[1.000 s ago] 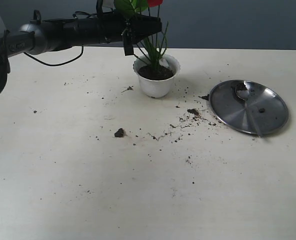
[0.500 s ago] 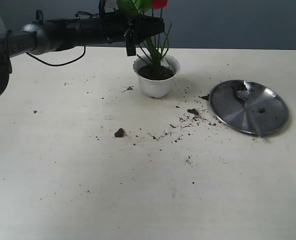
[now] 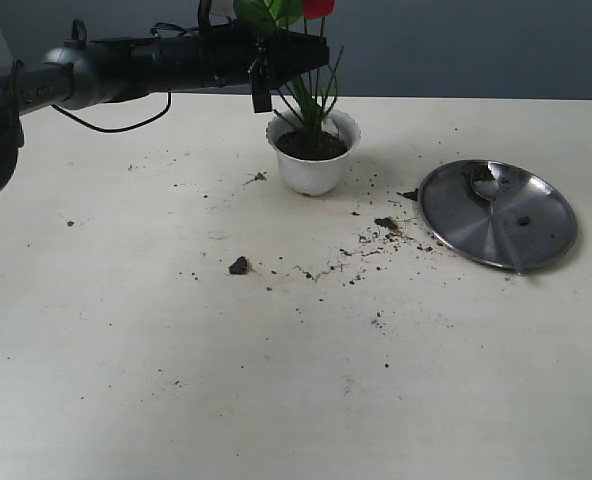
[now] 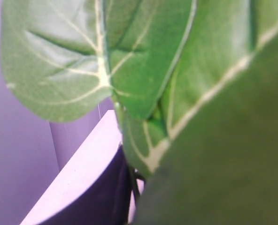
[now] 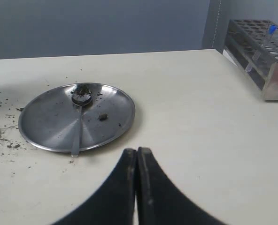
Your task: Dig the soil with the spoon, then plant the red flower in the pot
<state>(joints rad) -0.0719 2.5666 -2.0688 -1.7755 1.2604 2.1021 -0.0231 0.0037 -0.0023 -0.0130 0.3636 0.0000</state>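
**A:** Item one, the red flower [image 3: 313, 7]?
**B:** It stands in the white scalloped pot [image 3: 311, 172] at the far middle of the worktop [image 3: 276, 380]. Its stems run upright out of the soil [image 3: 314, 148], with the bloom on top, cut off by the frame. The left hand [image 3: 301, 52] reaches in level from the left and is nearly closed on the stems, just under the leaves [image 4: 143, 56].

**A:** The spoon [image 5: 78, 123]?
**B:** It lies flat on the round steel plate [image 3: 546, 225], right of the pot. The soiled bowl points to the far side and the handle to the plate's near rim.

**A:** The right hand [image 5: 137, 157]?
**B:** Its jaws are pressed together and hold nothing. It is above the worktop, near the plate.

**A:** Surface and room?
**B:** The worktop is pale and strewn with soil crumbs. There is one soil clump [image 3: 239, 266], a blue-grey wall [image 3: 476, 45] and a test-tube rack [image 5: 261, 47].
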